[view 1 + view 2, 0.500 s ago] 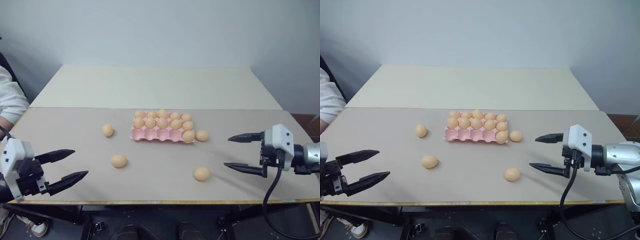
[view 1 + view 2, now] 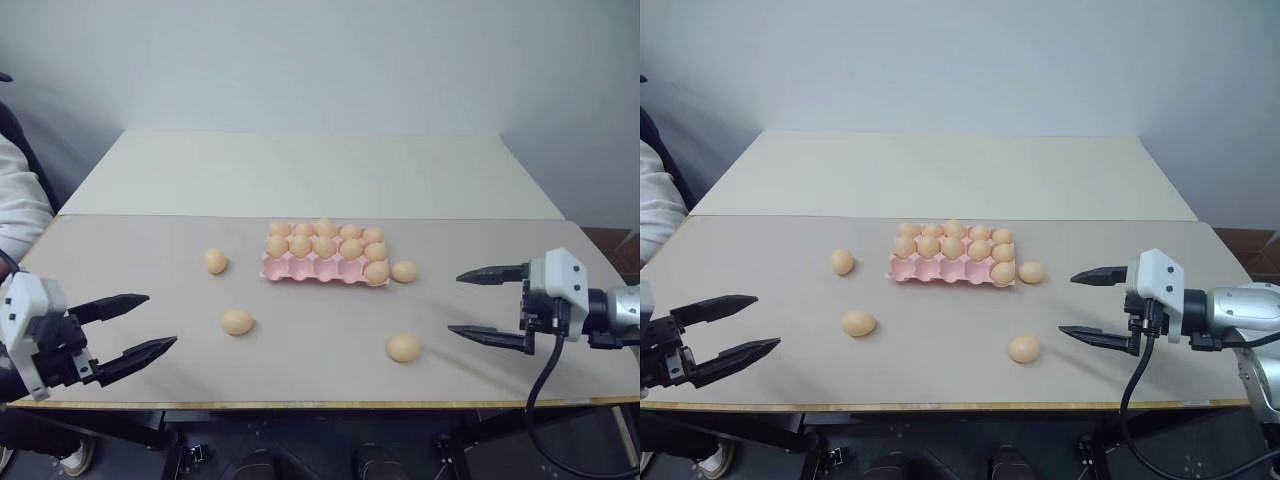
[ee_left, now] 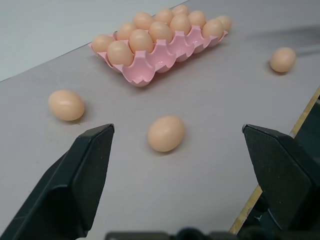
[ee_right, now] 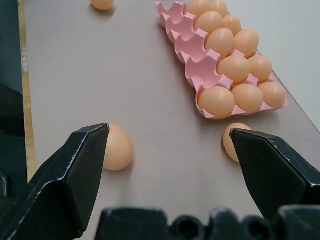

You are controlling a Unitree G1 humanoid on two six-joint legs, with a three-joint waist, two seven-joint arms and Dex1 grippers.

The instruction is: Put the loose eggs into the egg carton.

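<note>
The pink egg carton (image 2: pixel 305 268) lies mid-table with its two far rows full of eggs. Its near row holds one egg, at the right end. Four loose eggs lie on the table. One egg (image 2: pixel 215 261) is left of the carton, and another egg (image 2: pixel 238 322) lies nearer the front left. A third egg (image 2: pixel 405 271) touches or nearly touches the carton's right end, and a fourth egg (image 2: pixel 404 348) is front right. My left gripper (image 2: pixel 160 321) hovers open at the front left, pointing toward the front-left egg (image 3: pixel 166 133). My right gripper (image 2: pixel 454 303) hovers open right of the front-right egg (image 4: pixel 117 147).
A second, cream-coloured table (image 2: pixel 310 170) adjoins the far side, with a plain wall behind it. A person's white sleeve (image 2: pixel 20 205) shows at the far left edge. The table's front edge (image 2: pixel 320 403) runs just below both grippers.
</note>
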